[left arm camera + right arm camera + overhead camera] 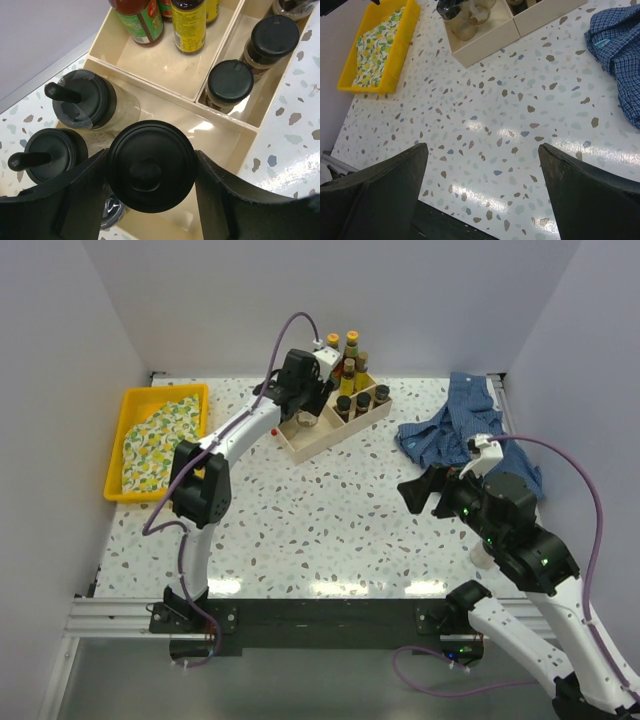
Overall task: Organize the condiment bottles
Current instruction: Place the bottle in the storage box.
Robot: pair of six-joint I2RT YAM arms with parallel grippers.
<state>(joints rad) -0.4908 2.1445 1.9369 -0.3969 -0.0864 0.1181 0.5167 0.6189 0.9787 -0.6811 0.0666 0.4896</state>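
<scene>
The left arm stretches forward across the table, elbow raised, wrist bent down over the wooden divided box [150,82]. The left gripper [150,200] is clamped on a black-lidded jar [150,165], one finger pressed against each side of the lid. The jar is held up above the compartment directly under the hand.

Just left of the hand, in the same compartment, stand two clear jars with spouted black lids [82,100], one beyond the other, the nearer one almost touching the left finger. Ahead of the hand, past a divider, a second compartment holds slim sauce bottles [189,22] upright, one with a yellow label beside one with a green and red label. Ahead and to the right, a narrow compartment holds three dark-capped bottles [230,85] in a row.

The right arm is folded low, its wrist tipped down toward the speckled table [520,100]. The right gripper [481,150] hangs with its fingers spread wide and nothing between them. A blue checked cloth [620,50] lies ahead and to the right of this hand; a yellow tray [402,45] holding a lemon-print cloth [375,50] lies well ahead to its left.
</scene>
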